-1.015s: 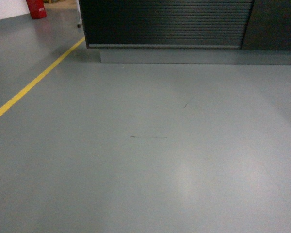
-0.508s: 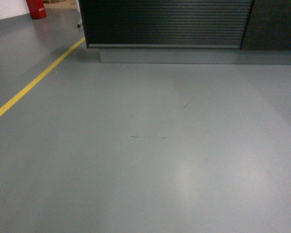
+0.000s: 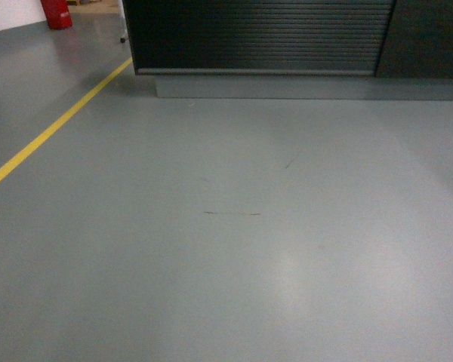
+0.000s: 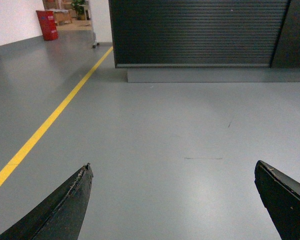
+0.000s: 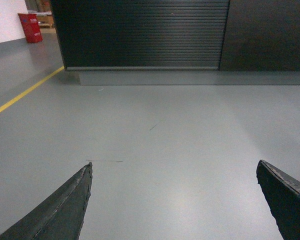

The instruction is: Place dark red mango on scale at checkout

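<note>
The checkout (image 3: 257, 38) shows only as a ribbed dark front on a grey plinth at the far end of the grey floor; its top is out of view. It also fills the top of the left wrist view as the checkout (image 4: 195, 32) and of the right wrist view as the checkout (image 5: 145, 32). The dark red mango and the scale are out of view. My left gripper (image 4: 172, 167) is open over bare floor, nothing between its black fingers. My right gripper (image 5: 174, 166) is open too, also with nothing in it. Neither gripper appears in the head view.
A yellow floor line (image 3: 57, 124) runs diagonally on the left towards the counter's left corner. A red bin (image 3: 57, 13) stands far back left. A smooth dark panel (image 3: 426, 38) adjoins the ribbed front on the right. Thin scuff marks (image 3: 232, 213) cross the floor.
</note>
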Robot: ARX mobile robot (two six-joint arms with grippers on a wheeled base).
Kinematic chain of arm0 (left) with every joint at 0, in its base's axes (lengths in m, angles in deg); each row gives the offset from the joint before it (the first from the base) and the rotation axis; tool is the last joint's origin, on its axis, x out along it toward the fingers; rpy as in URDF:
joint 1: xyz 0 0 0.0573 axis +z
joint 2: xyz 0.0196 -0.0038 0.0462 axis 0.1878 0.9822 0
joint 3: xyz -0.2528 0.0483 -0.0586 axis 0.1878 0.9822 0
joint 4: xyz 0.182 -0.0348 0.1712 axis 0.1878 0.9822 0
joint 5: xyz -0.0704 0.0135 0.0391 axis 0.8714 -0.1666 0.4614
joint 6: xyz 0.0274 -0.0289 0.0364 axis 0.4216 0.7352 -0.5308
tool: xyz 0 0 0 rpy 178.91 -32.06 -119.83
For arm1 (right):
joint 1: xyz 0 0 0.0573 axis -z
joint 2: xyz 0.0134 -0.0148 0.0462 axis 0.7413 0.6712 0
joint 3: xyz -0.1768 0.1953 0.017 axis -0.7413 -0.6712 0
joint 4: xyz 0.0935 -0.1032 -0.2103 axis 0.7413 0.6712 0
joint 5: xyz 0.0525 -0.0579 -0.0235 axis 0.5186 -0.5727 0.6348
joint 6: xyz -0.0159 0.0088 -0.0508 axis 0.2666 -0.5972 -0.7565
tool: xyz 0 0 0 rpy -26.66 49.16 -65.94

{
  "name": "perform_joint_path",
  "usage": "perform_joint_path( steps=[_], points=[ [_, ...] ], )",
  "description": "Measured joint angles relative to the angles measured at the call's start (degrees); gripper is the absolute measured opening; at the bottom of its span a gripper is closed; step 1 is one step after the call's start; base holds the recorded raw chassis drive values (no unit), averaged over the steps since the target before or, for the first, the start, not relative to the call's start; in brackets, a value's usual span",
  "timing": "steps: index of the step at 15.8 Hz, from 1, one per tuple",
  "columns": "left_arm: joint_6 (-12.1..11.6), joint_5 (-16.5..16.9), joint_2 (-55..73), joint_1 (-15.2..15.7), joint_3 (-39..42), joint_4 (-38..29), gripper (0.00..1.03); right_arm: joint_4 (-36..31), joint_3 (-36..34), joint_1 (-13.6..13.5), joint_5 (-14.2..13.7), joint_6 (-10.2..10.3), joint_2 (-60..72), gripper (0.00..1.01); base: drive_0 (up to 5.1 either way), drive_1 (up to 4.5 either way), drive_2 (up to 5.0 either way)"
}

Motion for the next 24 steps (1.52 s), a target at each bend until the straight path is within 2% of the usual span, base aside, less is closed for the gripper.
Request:
perform_joint_path(
  steps=[14, 24],
  points=[
    [0.0, 0.0, 0.0, 0.0, 0.0, 0.1, 0.98, 0.2, 0.0, 0.0, 0.0, 0.0, 0.0, 0.98, 0.0, 0.0, 0.0],
    [0.0, 0.0, 0.0, 0.0, 0.0, 0.0, 0.98, 0.1, 0.0, 0.0, 0.0, 0.0, 0.0, 0.98, 0.0, 4.08, -4.1]
  ],
)
